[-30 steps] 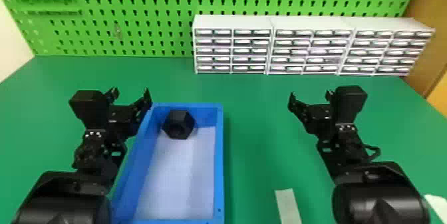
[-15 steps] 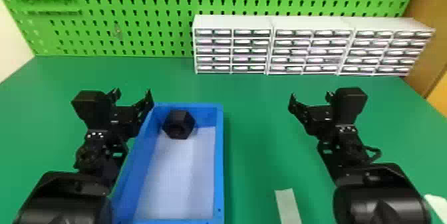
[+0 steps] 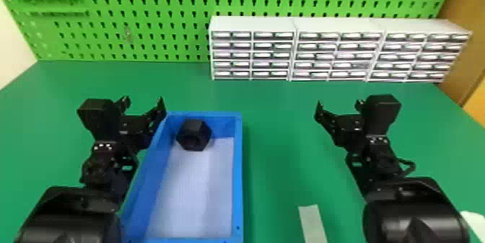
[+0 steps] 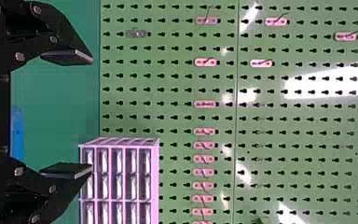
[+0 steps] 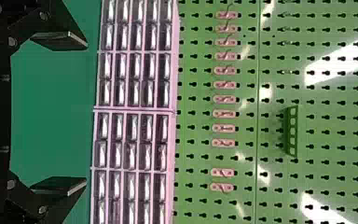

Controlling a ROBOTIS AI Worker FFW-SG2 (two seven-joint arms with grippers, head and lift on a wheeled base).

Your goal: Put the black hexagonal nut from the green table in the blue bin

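The black hexagonal nut [image 3: 194,135] sits in the blue bin [image 3: 237,173], right of the left gripper [image 3: 143,102], whose fingers spread wide. Across the green table [image 3: 278,134] the right gripper [image 3: 339,104] gapes too. Beyond both rise drawer cabinets [image 3: 252,25] and a green pegboard [image 3: 155,18]; a pale strip [image 3: 312,224], perhaps tape, lies nearer.

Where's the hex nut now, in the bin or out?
In. The black hexagonal nut sits inside the blue bin, at its far end, within the walls.
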